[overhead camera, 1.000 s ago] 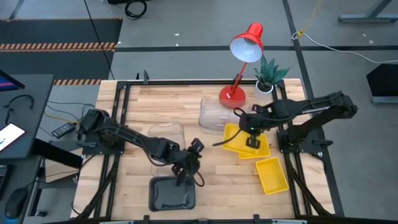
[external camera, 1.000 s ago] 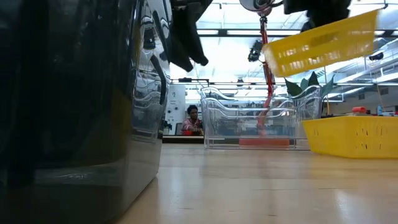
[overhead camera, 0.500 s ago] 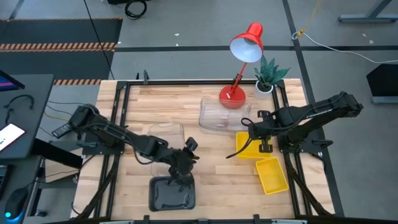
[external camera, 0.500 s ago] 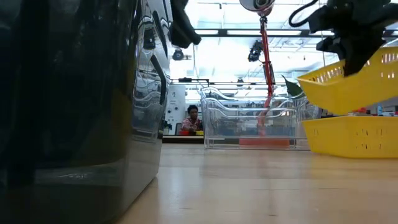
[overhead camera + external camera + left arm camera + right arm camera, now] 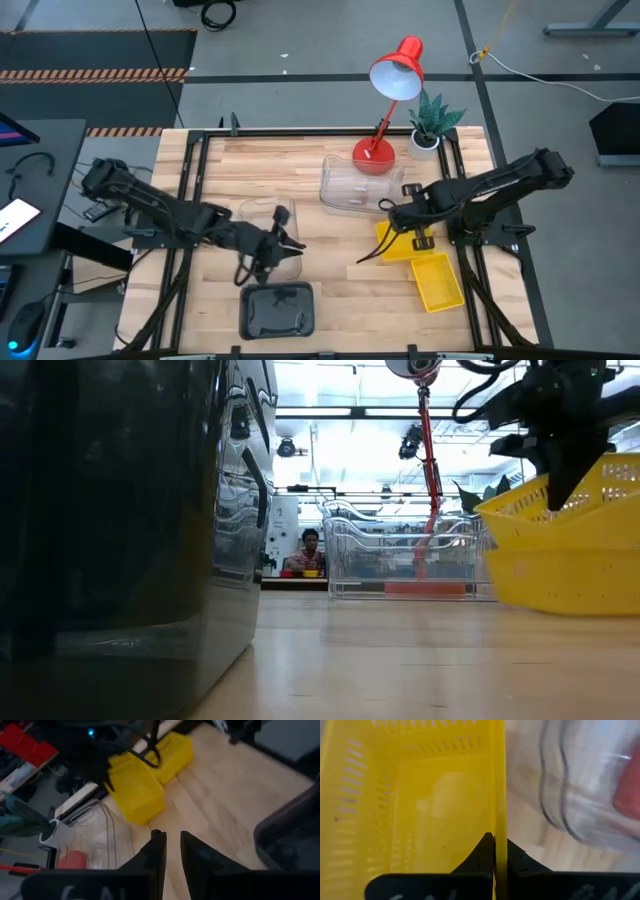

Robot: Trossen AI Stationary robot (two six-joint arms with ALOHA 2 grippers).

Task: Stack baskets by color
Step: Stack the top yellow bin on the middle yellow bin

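Note:
My right gripper (image 5: 418, 232) is shut on a yellow basket (image 5: 398, 242), which tilts over a second yellow basket (image 5: 560, 575) at the table's right. A third yellow basket (image 5: 437, 282) lies nearer the front. The dark grey baskets (image 5: 277, 310) rest on their bottom at the front; they fill the left of the low view (image 5: 120, 510). My left gripper (image 5: 283, 240) hovers above the table between them and a clear basket (image 5: 262, 215). Its fingers (image 5: 159, 845) stand a little apart with nothing between them. More clear baskets (image 5: 350, 185) sit near the middle. My right gripper pinches the yellow basket's side wall at its rim (image 5: 500, 827), one finger inside the basket and one outside. The fingers come from above, pointing down. The basket hangs tilted, its lower part down in the yellow basket beneath (image 5: 560, 575).
A red desk lamp (image 5: 385, 100) and a small potted plant (image 5: 432, 125) stand at the far right. Bare wood lies between the grey baskets and the yellow ones. A person (image 5: 310, 555) sits far behind the table in the low view.
My left gripper has risen from the dark grey baskets and drawn back toward the table's left. My right gripper has gone down and a little toward the right edge, bringing the tilted yellow basket down onto the yellow basket below it.

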